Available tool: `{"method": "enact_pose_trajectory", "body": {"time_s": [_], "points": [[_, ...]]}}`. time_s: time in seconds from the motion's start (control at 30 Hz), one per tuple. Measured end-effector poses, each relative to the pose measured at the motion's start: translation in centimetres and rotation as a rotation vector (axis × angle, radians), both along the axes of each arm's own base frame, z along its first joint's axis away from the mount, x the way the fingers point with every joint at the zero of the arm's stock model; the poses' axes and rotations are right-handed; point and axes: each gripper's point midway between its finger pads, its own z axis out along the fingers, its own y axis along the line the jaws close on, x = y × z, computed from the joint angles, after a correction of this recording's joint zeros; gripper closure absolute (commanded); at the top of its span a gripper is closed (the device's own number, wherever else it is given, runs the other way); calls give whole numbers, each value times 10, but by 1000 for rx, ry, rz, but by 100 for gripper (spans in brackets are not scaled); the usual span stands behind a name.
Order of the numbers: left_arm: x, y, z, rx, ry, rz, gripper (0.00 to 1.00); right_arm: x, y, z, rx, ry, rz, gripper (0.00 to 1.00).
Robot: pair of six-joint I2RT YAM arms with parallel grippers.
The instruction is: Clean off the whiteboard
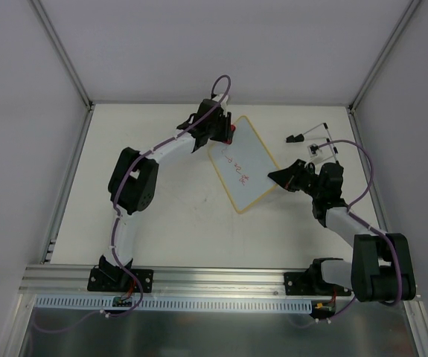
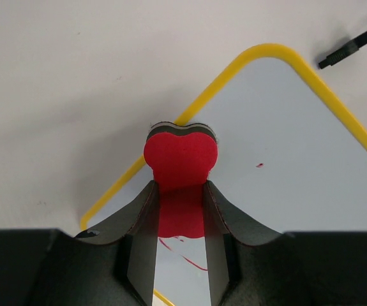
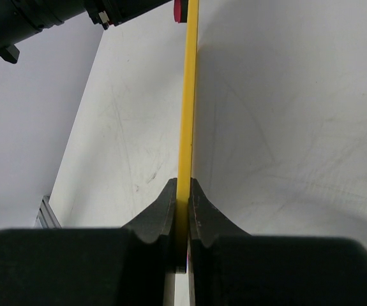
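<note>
Grips a red eraser [image 2: 180, 156] in the left end effector [image 2: 180, 191], clamped on it, at the far left edge of the whiteboard [image 1: 249, 160]. Pinches the yellow frame [image 3: 187, 95] on the right side with the right end effector [image 3: 183, 191], closed on it. Found mid-bench [image 1: 161, 216], angled, red handwriting [image 1: 237, 172] showing.
</note>
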Motion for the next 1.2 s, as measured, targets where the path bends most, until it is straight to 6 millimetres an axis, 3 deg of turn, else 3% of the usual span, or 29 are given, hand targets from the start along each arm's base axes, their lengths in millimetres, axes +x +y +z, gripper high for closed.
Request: {"method": "enact_pose_trajectory", "body": {"time_s": [0.33, 0.57, 0.73, 1.07, 1.2], "points": [[-17, -35, 14, 80, -115, -172, 92, -2, 0, -4, 7, 33, -4, 100], [-24, -35, 15, 45, -105, -157, 98, -4, 1, -6, 7, 44, 4, 100], [-32, -17, 4, -5, -36, -114, 99, -7, 2, -6, 7, 42, 21, 100], [-42, 57, -53, 14, 131, 19, 98, -10, 6, -5, -6, 21, 53, 100], [-44, 64, -59, 6, 151, 23, 96, -10, 6, -5, -8, 18, 56, 100]]}}
